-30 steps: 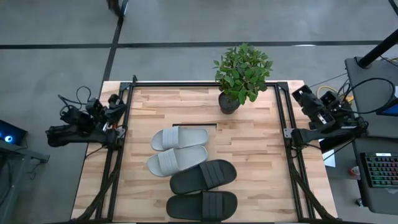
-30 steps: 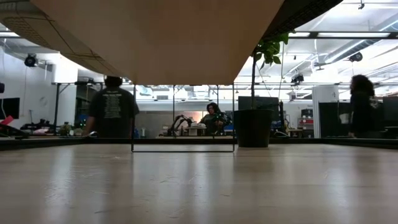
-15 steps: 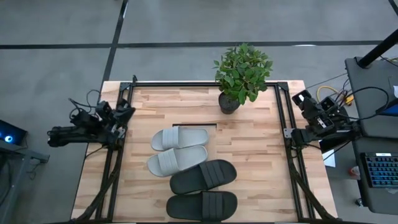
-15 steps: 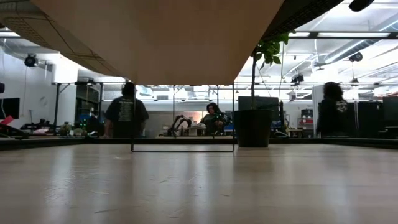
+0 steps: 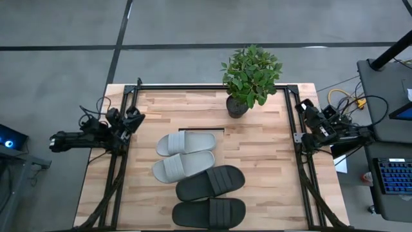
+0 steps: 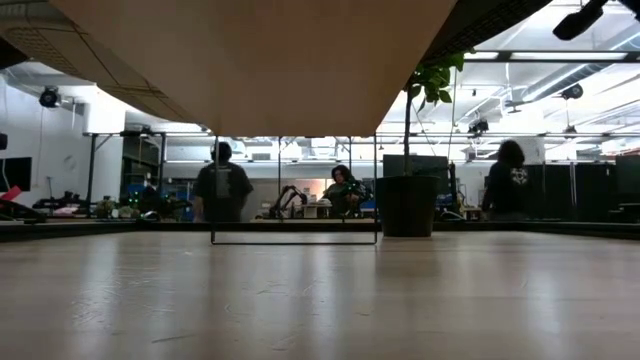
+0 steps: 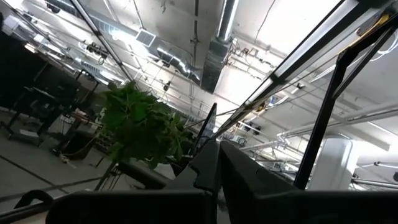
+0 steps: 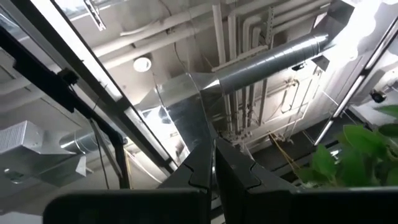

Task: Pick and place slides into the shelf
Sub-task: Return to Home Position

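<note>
Two pale grey slides (image 5: 185,143) (image 5: 183,166) and two black slides (image 5: 210,182) (image 5: 208,212) lie soles down in a row near the table's middle, running toward its near edge. The shelf shows as a narrow strip with a dark edge (image 5: 205,129) just beyond the grey pair. My left gripper (image 5: 133,119) (image 7: 217,149) is shut and empty over the table's left edge, tipped up at the ceiling. Over the right edge my right gripper (image 5: 302,107) (image 8: 214,146) is likewise shut, empty and tipped up. Both are far from the slides.
A potted plant (image 5: 250,76) stands at the table's far edge, right of centre. Black arm frames (image 5: 119,174) (image 5: 302,174) run along both sides. A desk with a keyboard (image 5: 393,174) is beyond the right edge. People stand in the room behind (image 6: 222,190).
Both arms have folded lower. In the high view the left gripper has moved slightly right and nearer over the left edge, and the right gripper has moved slightly left and nearer over the right edge. Both stay shut. The slides have not moved. People in the room have walked.
</note>
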You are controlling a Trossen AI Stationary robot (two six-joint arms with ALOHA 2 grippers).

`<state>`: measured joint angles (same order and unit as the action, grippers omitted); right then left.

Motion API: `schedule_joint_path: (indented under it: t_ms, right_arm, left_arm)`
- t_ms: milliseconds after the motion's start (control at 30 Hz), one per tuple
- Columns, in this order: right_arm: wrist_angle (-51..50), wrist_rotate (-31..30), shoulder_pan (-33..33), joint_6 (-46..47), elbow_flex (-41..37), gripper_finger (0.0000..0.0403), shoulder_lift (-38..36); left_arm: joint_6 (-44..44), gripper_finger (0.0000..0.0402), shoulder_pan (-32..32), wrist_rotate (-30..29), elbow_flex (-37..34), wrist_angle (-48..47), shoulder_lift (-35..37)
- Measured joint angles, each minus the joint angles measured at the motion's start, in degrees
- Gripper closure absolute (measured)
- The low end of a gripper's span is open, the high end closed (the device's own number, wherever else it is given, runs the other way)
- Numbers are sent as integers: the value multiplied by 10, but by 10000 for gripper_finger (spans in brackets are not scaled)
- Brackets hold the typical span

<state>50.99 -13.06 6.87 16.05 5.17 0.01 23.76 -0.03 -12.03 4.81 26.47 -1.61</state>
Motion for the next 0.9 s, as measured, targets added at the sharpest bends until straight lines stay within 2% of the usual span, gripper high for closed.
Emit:
schedule_joint_path:
  t_ms: [167,500,633,900]
  right_arm:
    - [52,-3,0,8,-45,394,0]
    - [36,0,0,10,-47,394,0]
    - [3,4,0,14,-47,394,1]
    - [-143,30,0,30,-47,394,1]
  left_arm:
    - [4,402,0,-1,-35,57,0]
    - [10,402,0,-3,-43,43,-4]
    - [3,402,0,-3,-44,35,-5]
    - [-5,402,0,10,-44,-61,-6]
